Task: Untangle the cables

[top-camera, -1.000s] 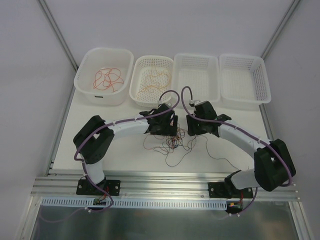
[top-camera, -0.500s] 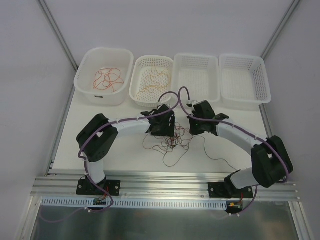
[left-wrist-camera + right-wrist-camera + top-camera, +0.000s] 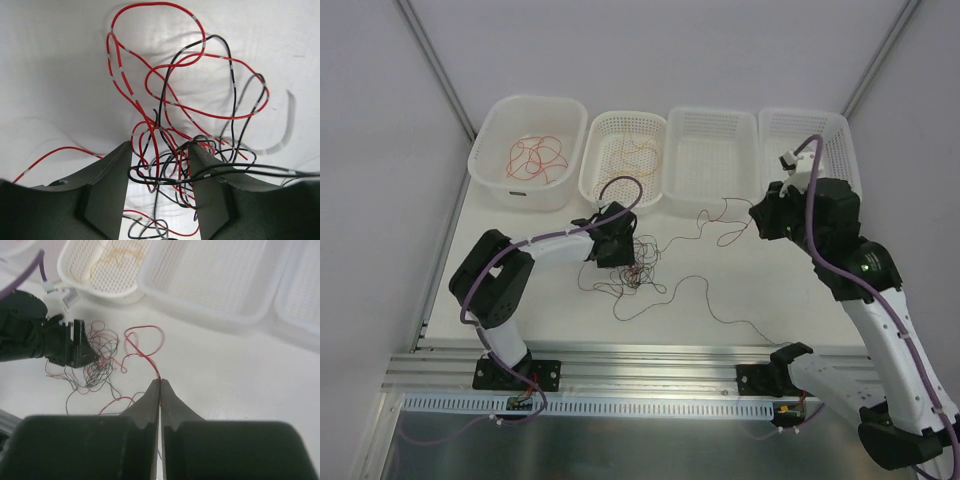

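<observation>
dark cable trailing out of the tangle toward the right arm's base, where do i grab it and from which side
Take the dark cable on its lone stretch right of the tangle, probably straight down from above, closing across the strand. It lies flat on the table there, with no other wire beside it.

Cables point(image 3: 632, 266) on table point(image 3: 775, 285), before baskets point(image 3: 712, 113)

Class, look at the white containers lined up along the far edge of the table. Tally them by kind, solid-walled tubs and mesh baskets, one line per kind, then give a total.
Solid-walled tub: 1
Mesh baskets: 3
Total: 4
</observation>
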`<act>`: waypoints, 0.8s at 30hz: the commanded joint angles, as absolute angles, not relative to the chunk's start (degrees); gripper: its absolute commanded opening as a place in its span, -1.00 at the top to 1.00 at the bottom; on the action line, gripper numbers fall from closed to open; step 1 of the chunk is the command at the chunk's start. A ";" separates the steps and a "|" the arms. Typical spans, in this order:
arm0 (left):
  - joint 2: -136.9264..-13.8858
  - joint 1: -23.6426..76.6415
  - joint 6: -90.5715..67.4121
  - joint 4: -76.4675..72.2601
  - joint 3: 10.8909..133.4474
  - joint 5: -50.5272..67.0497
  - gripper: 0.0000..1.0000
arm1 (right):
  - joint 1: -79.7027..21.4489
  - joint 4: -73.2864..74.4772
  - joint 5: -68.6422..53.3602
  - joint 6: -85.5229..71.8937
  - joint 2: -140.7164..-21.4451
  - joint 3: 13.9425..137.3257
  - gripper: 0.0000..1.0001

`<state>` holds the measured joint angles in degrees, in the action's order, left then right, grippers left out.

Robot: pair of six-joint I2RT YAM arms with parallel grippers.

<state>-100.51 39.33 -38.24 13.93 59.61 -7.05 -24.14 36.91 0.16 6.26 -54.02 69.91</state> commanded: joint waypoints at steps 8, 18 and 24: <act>-88.69 30.33 -37.18 20.48 48.78 -12.30 0.01 | -21.01 44.56 5.89 6.33 -48.34 86.81 0.99; -80.08 21.63 -33.84 24.17 43.51 -16.26 -0.11 | -20.74 45.53 13.18 7.21 -51.24 102.74 0.99; -76.82 19.86 -31.64 25.05 43.24 -18.37 -0.18 | -20.83 45.18 12.13 6.16 -51.51 103.28 0.99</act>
<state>-79.26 20.38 -33.87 23.40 43.48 -15.40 -21.12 46.11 10.37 6.48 -50.94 103.35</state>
